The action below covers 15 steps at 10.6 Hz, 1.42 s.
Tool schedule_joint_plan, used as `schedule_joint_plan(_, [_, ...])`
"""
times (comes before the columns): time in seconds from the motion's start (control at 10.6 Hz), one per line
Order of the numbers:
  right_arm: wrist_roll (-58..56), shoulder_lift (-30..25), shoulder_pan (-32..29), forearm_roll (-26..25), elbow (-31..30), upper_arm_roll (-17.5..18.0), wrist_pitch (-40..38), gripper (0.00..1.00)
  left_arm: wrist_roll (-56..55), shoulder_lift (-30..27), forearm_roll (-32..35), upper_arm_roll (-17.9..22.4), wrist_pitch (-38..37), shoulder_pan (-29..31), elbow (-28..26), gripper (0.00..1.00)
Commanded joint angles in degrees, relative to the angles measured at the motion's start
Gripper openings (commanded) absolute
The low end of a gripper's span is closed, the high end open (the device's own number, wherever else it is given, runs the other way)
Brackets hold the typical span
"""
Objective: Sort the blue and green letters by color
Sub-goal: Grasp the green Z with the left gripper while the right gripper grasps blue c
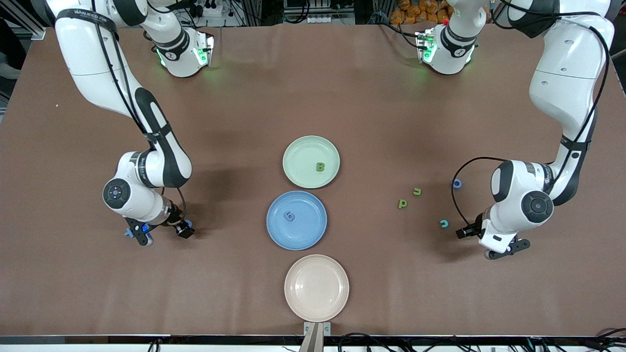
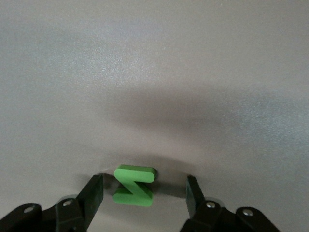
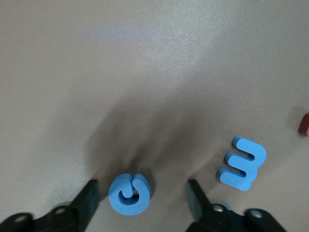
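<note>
While both my arms reach low over the brown desk (image 1: 342,88), my left gripper (image 2: 145,193) hangs just above a green Z-shaped letter (image 2: 134,186), its fingers (image 2: 92,195) apart on either side of the piece and not touching it. My right gripper (image 3: 142,195) sits the same way around a blue round letter (image 3: 129,194), fingers (image 3: 195,195) spread with the piece lying flat between them. A blue E-shaped letter (image 3: 242,163) lies just beside it, and a dark red piece (image 3: 304,124) shows at the edge of the right wrist view.

At mid-desk three plates stand in a line. The green plate (image 1: 298,146) carries a green B (image 1: 320,167). The blue plate (image 1: 313,234), nearer the front camera, holds a blue 6-shaped letter (image 1: 289,216). The pink plate (image 1: 316,288) is nearest the camera.

Toward my left arm's end, a green p (image 1: 402,204) and a green n (image 1: 417,191) lie near each other on the desk, with a teal curved letter (image 1: 443,223) and a blue ring letter (image 1: 457,183) close by.
</note>
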Motion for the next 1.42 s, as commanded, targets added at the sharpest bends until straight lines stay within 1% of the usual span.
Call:
schedule_joint_plan(0.0, [0.6,0.2,0.7,1.0,-0.2,0.2,1.0,0.25,-1.7,-0.1,1.1,0.2,0.1,-0.2,-0.1,0.78])
schedule_joint_plan(0.09, [0.6,0.2,0.9,1.0,-0.2,0.2,1.5,0.23,-1.8,-0.1,1.1,0.2,0.1,-0.2,-0.1,0.73])
schedule_joint_plan(0.19, [0.5,0.1,1.0,1.0,-0.2,0.2,1.9,0.20,-1.8,-0.1,1.1,0.2,0.0,-0.2,-0.1,0.42])
schedule_joint_plan(0.28, [0.0,0.2,1.1,1.0,-0.2,0.3,2.0,0.04,-1.4,-0.1,1.1,0.2,-0.2,-0.3,-0.1,0.08])
schedule_joint_plan(0.38, [-0.3,0.1,1.1,1.0,-0.2,0.3,1.9,0.00,-1.2,-0.1,1.2,0.2,-0.3,-0.4,-0.1,0.00])
schedule_joint_plan(0.47, [-1.1,0.0,1.1,0.8,0.0,0.3,1.9,0.00,-1.2,-0.3,1.2,0.3,-0.5,-0.7,-0.1,0.00])
schedule_joint_plan(0.66, [-6.2,-1.6,1.1,0.8,0.7,0.5,1.2,0.00,-0.8,-0.7,1.2,0.4,-1.5,-0.8,0.2,0.00])
schedule_joint_plan(0.85, [-8.0,-2.5,2.4,0.8,2.3,1.1,1.2,0.00,-0.4,-2.3,1.3,-0.2,-2.7,-1.0,0.6,0.00])
schedule_joint_plan(0.95, [-10.0,-2.5,3.3,0.7,3.4,1.6,1.2,0.01,-0.5,-3.3,1.2,-1.2,-4.6,-1.7,0.8,0.00])
schedule_joint_plan(1.04, [-11.9,-2.5,4.2,0.8,4.5,2.0,1.1,0.06,-0.4,-5.3,1.3,-2.0,-6.2,-2.9,0.7,0.00])
schedule_joint_plan(1.14, [-12.1,-2.5,5.3,1.0,6.0,2.5,0.4,0.08,-0.5,-7.2,1.2,-2.9,-9.9,-5.0,0.8,0.00])
schedule_joint_plan(1.32, [-12.1,-2.3,8.4,1.1,8.4,3.5,0.2,0.09,-1.4,-9.6,0.3,-4.5,-15.6,-9.2,0.8,0.00])
